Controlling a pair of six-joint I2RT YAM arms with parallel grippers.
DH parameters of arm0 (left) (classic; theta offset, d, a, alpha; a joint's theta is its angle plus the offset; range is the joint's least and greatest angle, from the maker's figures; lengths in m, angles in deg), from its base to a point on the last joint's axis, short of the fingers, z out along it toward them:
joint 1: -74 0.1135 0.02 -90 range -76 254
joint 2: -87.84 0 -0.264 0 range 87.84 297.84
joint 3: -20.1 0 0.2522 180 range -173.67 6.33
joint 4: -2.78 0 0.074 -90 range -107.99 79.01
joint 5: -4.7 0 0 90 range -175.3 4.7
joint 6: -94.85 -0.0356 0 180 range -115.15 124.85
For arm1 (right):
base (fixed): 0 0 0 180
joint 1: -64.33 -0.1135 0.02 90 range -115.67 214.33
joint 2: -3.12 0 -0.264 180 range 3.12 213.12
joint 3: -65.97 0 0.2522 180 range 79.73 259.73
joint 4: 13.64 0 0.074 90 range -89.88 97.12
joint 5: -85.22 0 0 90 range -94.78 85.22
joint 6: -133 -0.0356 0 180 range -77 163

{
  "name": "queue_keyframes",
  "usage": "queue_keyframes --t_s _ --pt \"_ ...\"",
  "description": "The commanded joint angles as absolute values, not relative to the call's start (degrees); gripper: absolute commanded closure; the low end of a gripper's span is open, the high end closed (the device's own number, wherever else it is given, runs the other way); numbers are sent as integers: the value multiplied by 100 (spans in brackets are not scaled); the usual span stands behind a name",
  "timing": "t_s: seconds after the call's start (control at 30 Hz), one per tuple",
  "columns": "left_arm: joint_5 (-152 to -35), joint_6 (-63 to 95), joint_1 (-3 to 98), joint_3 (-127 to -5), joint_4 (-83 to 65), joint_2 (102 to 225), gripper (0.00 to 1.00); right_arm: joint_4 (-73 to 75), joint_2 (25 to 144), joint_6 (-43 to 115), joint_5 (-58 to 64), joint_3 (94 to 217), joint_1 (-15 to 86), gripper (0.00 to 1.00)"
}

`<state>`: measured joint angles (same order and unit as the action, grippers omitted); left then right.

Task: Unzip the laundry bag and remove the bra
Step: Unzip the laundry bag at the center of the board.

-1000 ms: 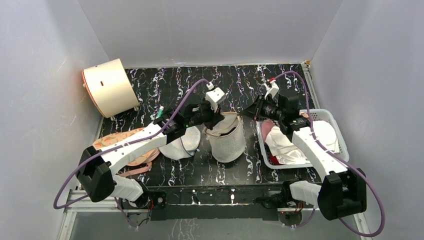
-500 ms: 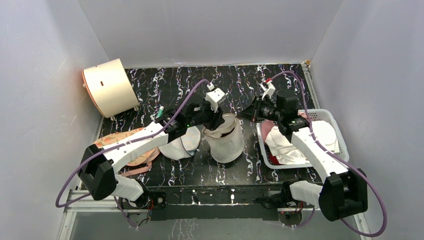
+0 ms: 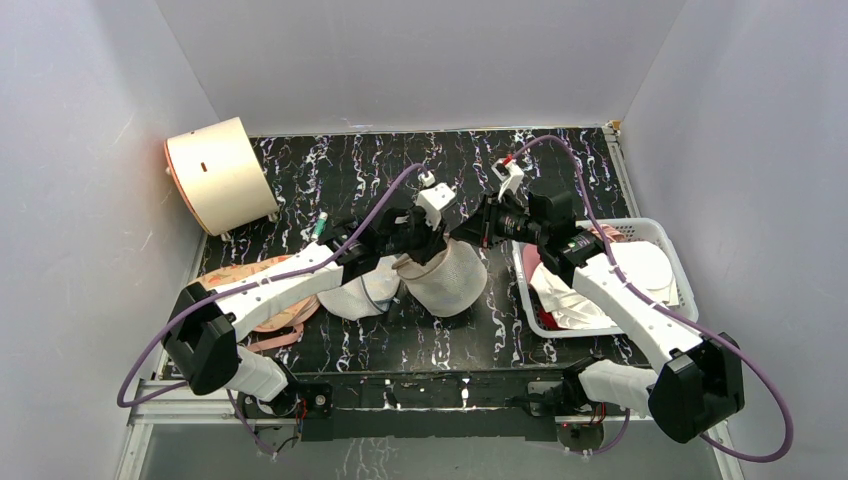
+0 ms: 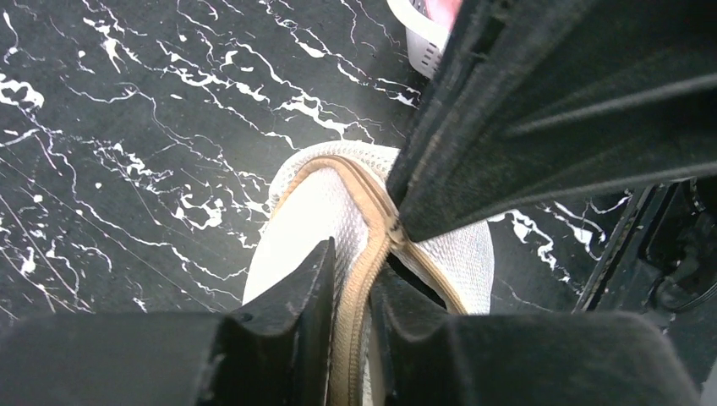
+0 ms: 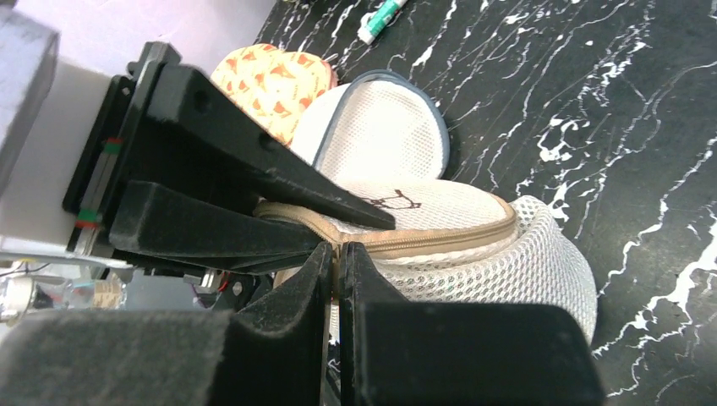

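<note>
Metal rail [image 3: 420, 395] at the near edge carries both arm bases. Beyond it runs the tabletop [image 3: 330, 170], black with white marble veins. Near left lies a peach bra [image 5: 270, 85], partly under the left arm. Just right of it sits a white mesh dome bag [image 5: 380, 135]. Touching that, about mid-table, the laundry bag [image 3: 450, 275] rests on its side, drawing face toward the dome bag, tan zip on top. The left gripper [image 4: 351, 262] stands narrow, the zip tape pinched between its jaws. The right gripper [image 5: 338, 249] meets it from the right, jaws pressed together at the zip slider; whether they hold the pull I cannot tell. A white basket [image 3: 565, 333] of garments sits at the right. A green marker [image 3: 320, 226] lies farther back, and a cream drum [image 3: 215, 175] stands in the far left corner. Plain pale grey walls [image 3: 420, 60] close three sides.
</note>
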<state>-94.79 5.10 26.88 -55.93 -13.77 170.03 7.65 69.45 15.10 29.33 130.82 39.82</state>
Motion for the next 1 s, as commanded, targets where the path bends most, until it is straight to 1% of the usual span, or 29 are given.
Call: queue_keyframes --t_s 0.0,0.1,0.17,0.37,0.6,0.7,0.8,0.97 --pt "-9354 445 2653 -5721 -1249 16736 88 719 6810 1630 2426 13382 3952 100" --pt "-9325 447 2655 -5663 -1168 16650 97 855 6811 1688 2206 13370 4048 100" --pt "-9301 450 2653 -5630 -1131 16650 100 851 6842 1690 2273 13298 4263 100" --pt "-9162 437 2654 -5483 -976 16303 100 627 7070 1557 2934 12920 5176 100" --pt "-9123 457 2655 -5591 -1082 16435 99 470 7046 1665 3653 12987 5184 100" --pt "-9114 467 2650 -5648 -1147 16518 87 465 6940 1690 3691 12991 5136 100" --pt "-9183 468 2656 -5708 -1224 16595 69 425 6913 1674 3832 13002 5036 100" --pt "-9351 467 2654 -5842 -1381 16896 50 467 6911 1720 3818 13132 4741 100"
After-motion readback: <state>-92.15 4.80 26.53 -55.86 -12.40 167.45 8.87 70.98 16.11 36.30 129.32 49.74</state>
